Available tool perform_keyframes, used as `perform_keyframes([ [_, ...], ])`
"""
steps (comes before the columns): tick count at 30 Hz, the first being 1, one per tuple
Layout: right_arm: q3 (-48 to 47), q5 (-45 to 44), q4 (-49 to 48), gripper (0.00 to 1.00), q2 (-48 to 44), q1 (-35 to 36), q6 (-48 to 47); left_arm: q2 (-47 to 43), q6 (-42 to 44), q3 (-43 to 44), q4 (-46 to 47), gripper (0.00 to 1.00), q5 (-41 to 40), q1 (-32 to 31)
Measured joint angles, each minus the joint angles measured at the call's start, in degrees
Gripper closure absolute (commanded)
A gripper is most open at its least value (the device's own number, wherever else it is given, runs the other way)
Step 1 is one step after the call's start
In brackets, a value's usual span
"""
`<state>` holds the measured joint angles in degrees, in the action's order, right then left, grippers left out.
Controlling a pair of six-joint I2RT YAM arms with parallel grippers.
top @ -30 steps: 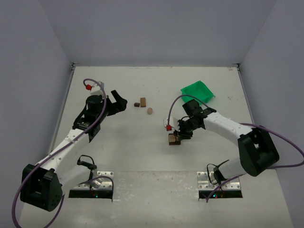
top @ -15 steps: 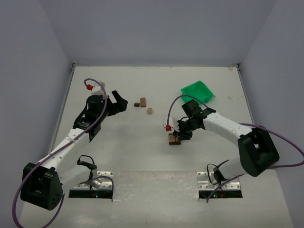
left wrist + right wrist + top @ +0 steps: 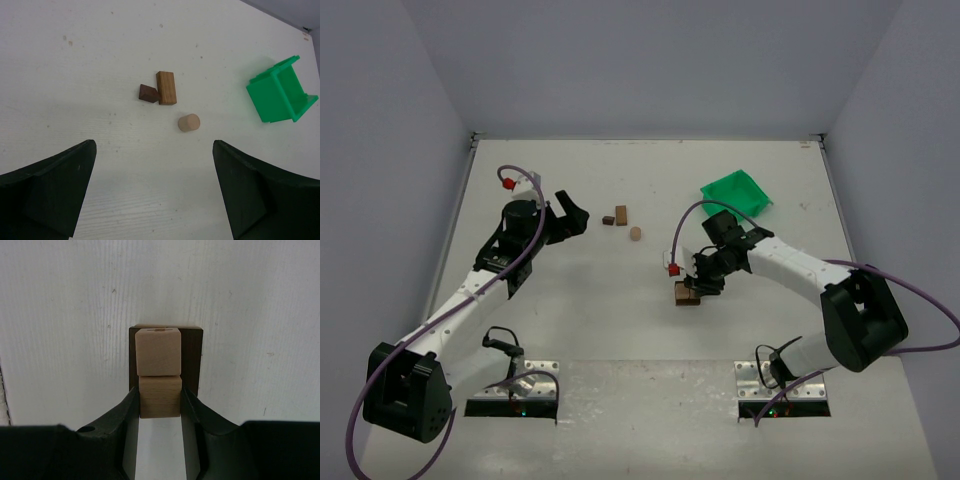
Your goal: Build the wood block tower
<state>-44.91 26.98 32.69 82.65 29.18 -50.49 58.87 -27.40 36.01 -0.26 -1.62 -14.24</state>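
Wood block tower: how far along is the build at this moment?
Started: a dark brown base carries one tan block. In hand: the right pincer grips a second tan block at that base, not yet released. Left: a brown rectangular block, a small dark piece and a tan cylinder lie loose in front of the open left pincer.
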Motion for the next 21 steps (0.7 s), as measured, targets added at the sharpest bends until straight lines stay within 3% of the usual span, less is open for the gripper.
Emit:
perform_keyframes([
  [9, 0.00, 0.00, -0.02, 0.63, 0.00, 0.29, -0.07, 0.00, 0.00, 0.00, 0.01, 0.00, 0.22, 0.00],
  [21, 0.00, -0.82, -0.24, 0.48, 0.00, 0.50, -0.50, 0.00, 0.00, 0.00, -0.01, 0.00, 0.83, 0.00],
])
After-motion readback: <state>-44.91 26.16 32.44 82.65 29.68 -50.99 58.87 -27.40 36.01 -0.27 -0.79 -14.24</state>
